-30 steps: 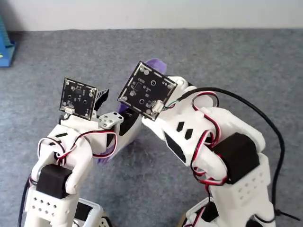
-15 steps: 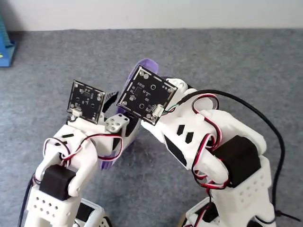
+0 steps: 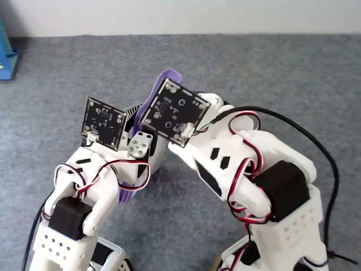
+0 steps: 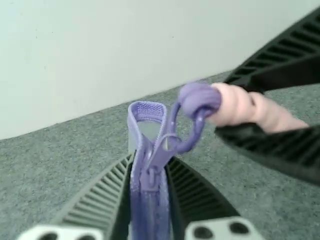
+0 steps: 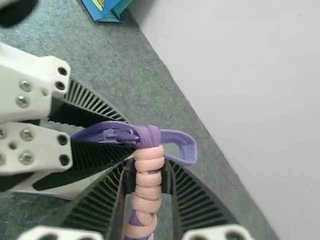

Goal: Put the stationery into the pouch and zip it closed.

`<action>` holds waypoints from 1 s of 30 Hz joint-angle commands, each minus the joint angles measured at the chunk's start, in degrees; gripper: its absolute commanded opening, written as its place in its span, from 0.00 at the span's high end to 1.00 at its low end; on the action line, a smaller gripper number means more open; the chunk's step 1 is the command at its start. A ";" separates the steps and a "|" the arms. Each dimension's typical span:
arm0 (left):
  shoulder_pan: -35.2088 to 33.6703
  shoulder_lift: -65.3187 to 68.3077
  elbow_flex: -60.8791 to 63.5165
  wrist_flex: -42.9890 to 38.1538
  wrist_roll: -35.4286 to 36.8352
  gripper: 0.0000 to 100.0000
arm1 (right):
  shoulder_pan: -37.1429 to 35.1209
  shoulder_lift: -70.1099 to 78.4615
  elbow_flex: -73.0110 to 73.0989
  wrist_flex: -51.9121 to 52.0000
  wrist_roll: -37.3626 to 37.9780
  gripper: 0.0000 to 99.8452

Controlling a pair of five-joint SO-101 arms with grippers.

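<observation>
Left gripper point(image 4: 150, 167) has its jaws pinched on the zip edge of the purple pouch point(image 3: 162, 81), which hangs off the desk point(image 3: 271, 79) between the two arms. Right gripper point(image 5: 148, 175) has its jaws pressed onto the pink braided pull cord point(image 5: 149, 152). The slider point(image 5: 118, 135) sits just beside the left jaws, and the zip beyond it still gapes open; can't tell whether the stationery is inside. Main risk: if you pull on past the end stop, the cord may slip out of the right jaws, or the pouch may get dragged out of the left jaws and drop, since only a thin edge is held. Second risk: the two sets of jaws are close together, so an inward move or a twist could knock them together and skew the zip line. Pull along the zip, away from the left jaws, not sideways. Room: bare desk on every side of the arms, the wall point(image 3: 180, 17) runs along the far edge with a gap to the pouch, and the blue box point(image 3: 5, 59) sits at the far left corner, well apart. The only tight spot is between the grippers.
</observation>
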 commanded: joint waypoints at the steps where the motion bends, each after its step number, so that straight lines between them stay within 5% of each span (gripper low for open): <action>1: 0.09 -0.79 -3.03 -1.05 -0.53 0.98 | 3.12 -1.63 -2.64 -0.48 0.18 0.99; 12: 0.26 -2.81 -3.03 8.26 1.85 0.99 | 14.02 2.59 2.37 -11.47 0.00 0.99; 30: 1.58 -34.64 16.75 9.41 -0.35 0.99 | 17.10 10.15 2.81 -16.75 0.35 0.99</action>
